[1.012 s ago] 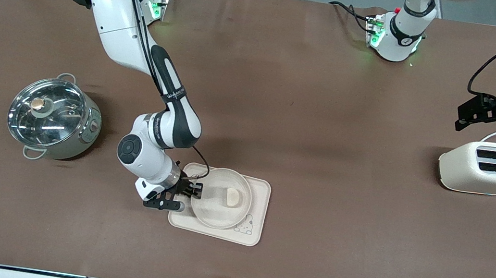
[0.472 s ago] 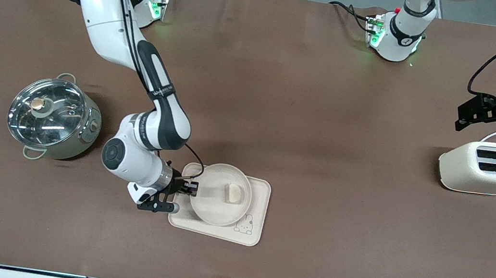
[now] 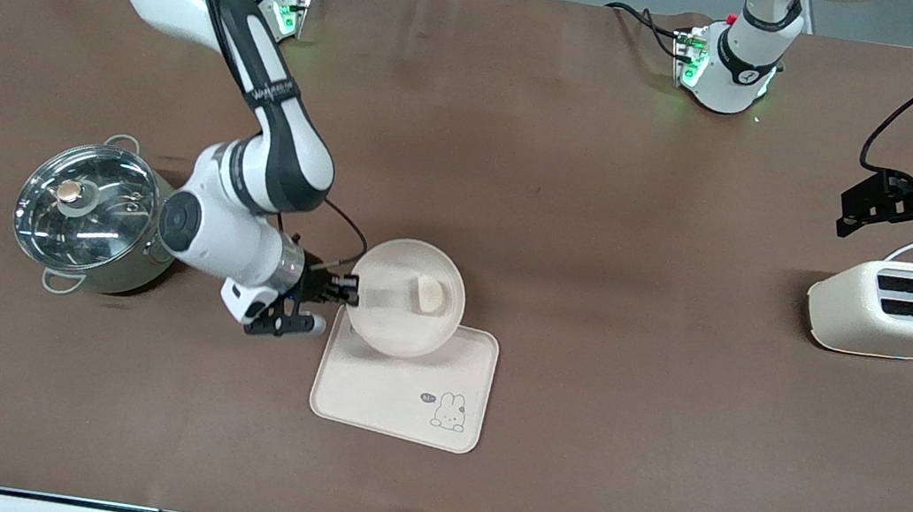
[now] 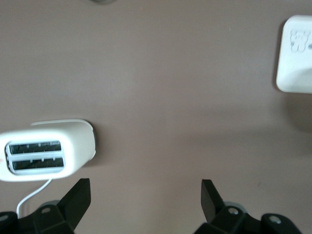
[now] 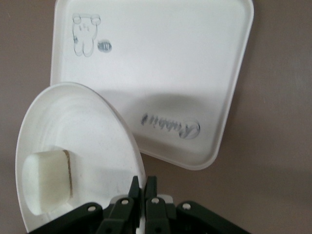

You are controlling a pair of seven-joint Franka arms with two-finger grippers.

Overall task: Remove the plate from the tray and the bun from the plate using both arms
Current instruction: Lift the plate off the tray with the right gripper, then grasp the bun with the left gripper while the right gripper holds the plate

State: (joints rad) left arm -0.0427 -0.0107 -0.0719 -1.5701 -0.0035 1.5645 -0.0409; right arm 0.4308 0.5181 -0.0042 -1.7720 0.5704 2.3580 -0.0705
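Brown tabletop holds a tray (image 3: pixel 403 382) near the front camera, now bare, while the right gripper (image 3: pixel 348 288) pinches the rim of the plate (image 3: pixel 406 297), lifted over the tray's farther edge, likely to carry it off level so the bun (image 3: pixel 431 293) stays on. A second ago the plate sat on the tray. The left gripper (image 4: pixel 146 195) waits, fingers spread, above the table by the toaster (image 3: pixel 901 309).
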